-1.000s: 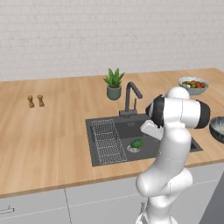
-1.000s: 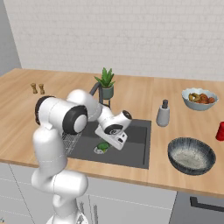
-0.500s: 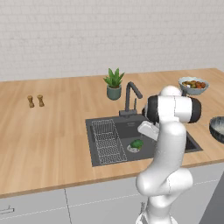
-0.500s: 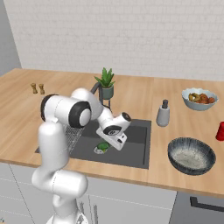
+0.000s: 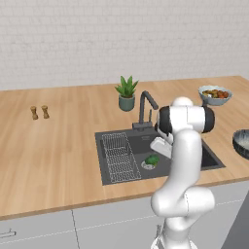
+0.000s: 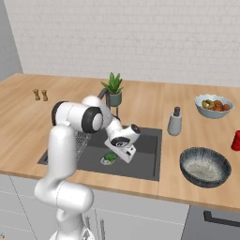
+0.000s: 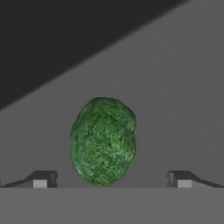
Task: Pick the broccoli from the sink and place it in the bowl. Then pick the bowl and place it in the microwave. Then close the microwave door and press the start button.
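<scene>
Both jaws wide, flanking broccoli [image 7: 103, 141]

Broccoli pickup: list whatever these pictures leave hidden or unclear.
- Left base view: the arm's wrist hides the gripper; the broccoli is in plain view.
- Right base view: the hand leaves most of the broccoli in the sink visible.
- Hand view: gripper fingertips in view; contact with the broccoli unclear.
</scene>
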